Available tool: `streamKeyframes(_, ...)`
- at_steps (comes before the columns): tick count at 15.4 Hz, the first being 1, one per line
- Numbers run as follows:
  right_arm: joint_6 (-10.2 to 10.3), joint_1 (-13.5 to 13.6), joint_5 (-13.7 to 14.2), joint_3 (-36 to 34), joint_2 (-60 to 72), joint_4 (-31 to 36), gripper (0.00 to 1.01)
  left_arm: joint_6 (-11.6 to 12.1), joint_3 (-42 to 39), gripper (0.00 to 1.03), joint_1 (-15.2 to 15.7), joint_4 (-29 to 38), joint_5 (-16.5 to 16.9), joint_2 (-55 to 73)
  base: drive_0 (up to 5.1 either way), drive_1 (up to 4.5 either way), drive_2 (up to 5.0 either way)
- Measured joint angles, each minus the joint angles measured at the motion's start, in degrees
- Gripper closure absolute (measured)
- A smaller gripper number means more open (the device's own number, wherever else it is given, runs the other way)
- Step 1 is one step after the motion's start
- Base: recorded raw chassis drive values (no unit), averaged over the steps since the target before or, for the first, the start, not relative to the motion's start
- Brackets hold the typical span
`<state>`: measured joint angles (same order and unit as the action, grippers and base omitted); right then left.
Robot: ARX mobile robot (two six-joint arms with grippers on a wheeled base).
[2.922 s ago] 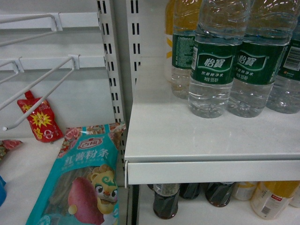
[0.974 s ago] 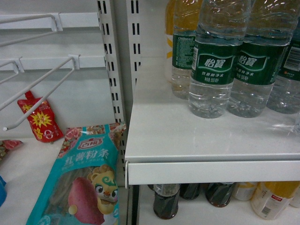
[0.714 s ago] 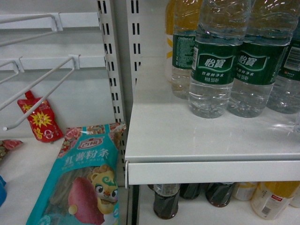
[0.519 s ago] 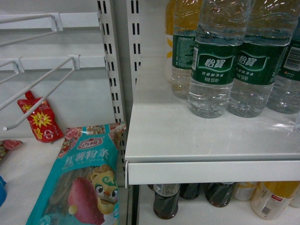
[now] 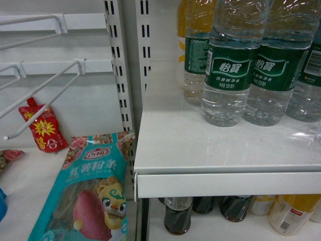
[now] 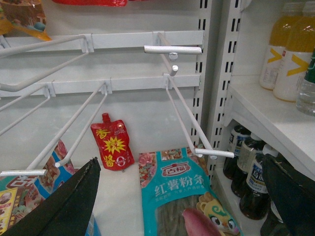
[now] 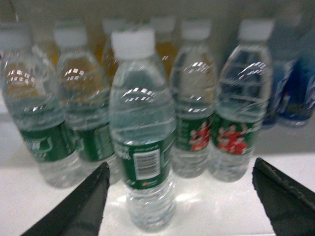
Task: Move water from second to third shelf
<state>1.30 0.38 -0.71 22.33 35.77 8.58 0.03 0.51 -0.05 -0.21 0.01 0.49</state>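
In the right wrist view a water bottle (image 7: 142,147) stands upright on a white shelf (image 7: 221,206), clear and ribbed, with a white cap and a green label whose barcode faces me. My right gripper (image 7: 180,162) is open around it; the bottle is nearer the left finger (image 7: 78,201) and touches neither. More water bottles (image 5: 230,65) with green labels stand at the back right of the shelf (image 5: 200,150) in the head view, where neither gripper shows. My left gripper (image 6: 180,158) hangs open and empty over a teal packet (image 6: 184,187).
Behind the water stands a row of several bottles (image 7: 236,123), with blue ones (image 7: 295,93) at the right. Cola bottles (image 5: 176,216) and orange drink bottles (image 5: 293,213) fill the shelf below. Wire hooks (image 6: 187,113) and a red pouch (image 6: 112,146) occupy the left bay.
A faint clear glint has appeared at the far right edge of the shelf in the head view. The bottles and packets stand as before.
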Motion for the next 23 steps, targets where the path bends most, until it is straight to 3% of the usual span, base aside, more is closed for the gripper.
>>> streamKeyframes(1, -0.33, -0.52, 0.85, -3.5, -3.96, 3.67, 0.24, 0.0, 0.0, 0.05, 0.0, -0.04, -0.11, 0.0, 0.0, 0.0, 0.0)
streamKeyframes(4, -0.9, -0.39, 0.72, -7.06, -10.27, 1.38, 0.53, 0.0, 0.0, 0.05, 0.0, 0.0, -0.02, 0.0, 0.0, 0.0, 0.0)
streamKeyframes(9, -1.05, -0.39, 0.72, -12.7, -11.78, 5.07, 0.99, 0.0, 0.0, 0.05, 0.0, 0.0, -0.04, 0.0, 0.0, 0.0, 0.0)
streamKeyframes(21, -1.18, -0.39, 0.7, -21.62, -26.6, 0.13, 0.99, 0.0, 0.0, 0.05, 0.0, 0.0, -0.02, 0.0, 0.0, 0.0, 0.0)
streamKeyframes(22, -1.16, -0.39, 0.72, -21.59, -31.47, -7.23, 0.99, 0.0, 0.0, 0.05, 0.0, 0.02, -0.02, 0.0, 0.0, 0.0, 0.0)
streamKeyframes(23, -1.18, -0.39, 0.72, -21.59, -35.69, -8.22, 0.99, 0.0, 0.0, 0.05, 0.0, -0.02, -0.02, 0.0, 0.0, 0.0, 0.0)
